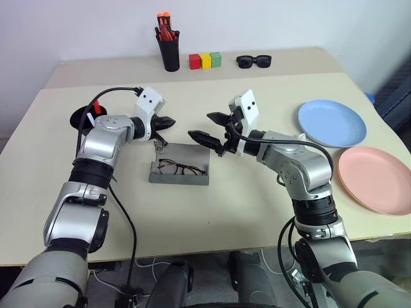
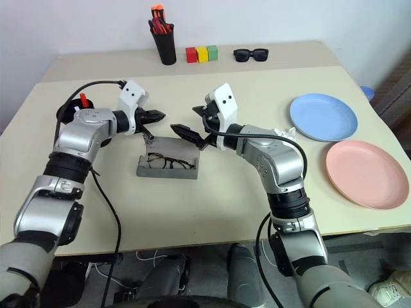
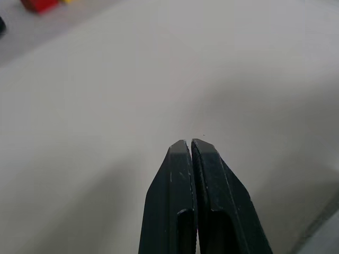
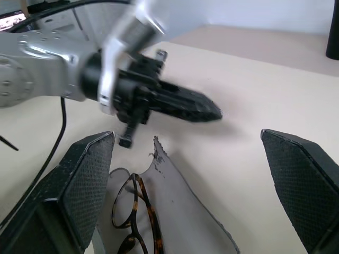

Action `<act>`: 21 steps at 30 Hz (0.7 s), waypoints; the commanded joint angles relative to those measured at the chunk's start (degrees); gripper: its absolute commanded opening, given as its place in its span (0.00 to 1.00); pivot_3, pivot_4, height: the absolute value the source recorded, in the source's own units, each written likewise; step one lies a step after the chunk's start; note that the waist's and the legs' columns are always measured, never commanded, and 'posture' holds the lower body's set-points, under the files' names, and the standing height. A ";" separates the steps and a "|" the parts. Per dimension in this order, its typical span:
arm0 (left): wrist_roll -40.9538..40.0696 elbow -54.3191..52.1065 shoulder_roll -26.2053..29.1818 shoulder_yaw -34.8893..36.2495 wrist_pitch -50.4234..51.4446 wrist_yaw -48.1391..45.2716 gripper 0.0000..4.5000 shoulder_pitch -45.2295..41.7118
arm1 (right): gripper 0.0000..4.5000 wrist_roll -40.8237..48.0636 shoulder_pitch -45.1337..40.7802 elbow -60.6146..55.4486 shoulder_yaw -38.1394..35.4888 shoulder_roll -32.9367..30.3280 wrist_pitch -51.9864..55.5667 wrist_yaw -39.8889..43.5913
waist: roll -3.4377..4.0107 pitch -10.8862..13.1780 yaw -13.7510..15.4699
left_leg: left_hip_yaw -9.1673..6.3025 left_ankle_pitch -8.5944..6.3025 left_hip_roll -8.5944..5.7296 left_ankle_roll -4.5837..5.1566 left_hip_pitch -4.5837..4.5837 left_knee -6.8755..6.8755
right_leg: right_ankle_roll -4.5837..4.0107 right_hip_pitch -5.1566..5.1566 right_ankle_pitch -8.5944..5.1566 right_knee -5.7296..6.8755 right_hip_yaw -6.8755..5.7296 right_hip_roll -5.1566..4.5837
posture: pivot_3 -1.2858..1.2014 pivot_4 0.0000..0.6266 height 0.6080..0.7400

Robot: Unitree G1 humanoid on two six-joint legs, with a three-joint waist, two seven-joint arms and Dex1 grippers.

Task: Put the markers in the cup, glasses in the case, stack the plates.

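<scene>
- Beige laminate covers the table, which is made of two slabs with a seam running across behind the arms; a plain white wall stands behind the far edge.
- At the far edge stand a narrow black cup of red-orange pens, a row of red, yellow and green blocks and chunky black sunglasses.
- Near the middle of the table lies the grey case, lid open, with the glasses resting inside it.
- On the robot's right the light blue plate and the salmon pink plate sit side by side, their rims nearly touching, not stacked.
- On the robot's left, partly behind the left arm, sits the wide black cup with a red-ended marker sticking up from it.
- The left gripper hangs just above the case's far left corner, its fingers pressed together on nothing.
- The right gripper hovers over the case's right end, fingers spread wide and empty; its wrist view looks down on the glasses and on the left gripper opposite.
- Black cables trail from both arms; more cables lie on the floor below the near table edge.
</scene>
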 commanded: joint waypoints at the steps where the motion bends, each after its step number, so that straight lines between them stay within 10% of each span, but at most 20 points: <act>1: 2.03 1.41 0.87 -2.43 4.39 -5.64 0.01 -2.54 | 1.00 0.64 -0.33 -2.70 -0.55 0.08 -0.40 -1.15 | 0.00 0.00 -0.05 | 0.00 0.00 0.00 0.00 -0.01 0.00 | 0.00 -0.01 0.00 0.01 0.00 0.00 | 0.52 0.24 1.00; 11: 3.20 -9.11 6.78 -6.99 7.54 -22.12 0.01 0.60 | 1.00 -0.52 -0.21 -1.90 0.29 -0.14 -1.40 -3.05 | 0.00 0.00 -0.29 | 0.03 0.00 0.01 0.00 -0.01 -0.01 | 0.00 -0.06 0.00 0.04 0.03 0.00 | 0.52 0.24 1.00; 21: 2.21 -35.70 10.91 -2.69 11.51 -15.79 0.01 18.04 | 1.00 -1.53 -0.74 -0.30 0.11 -0.55 -2.63 -3.62 | 0.00 0.00 -1.17 | 0.12 0.01 0.18 -0.01 0.04 -0.24 | 0.00 -0.18 0.00 0.05 0.18 0.00 | 0.52 0.24 1.00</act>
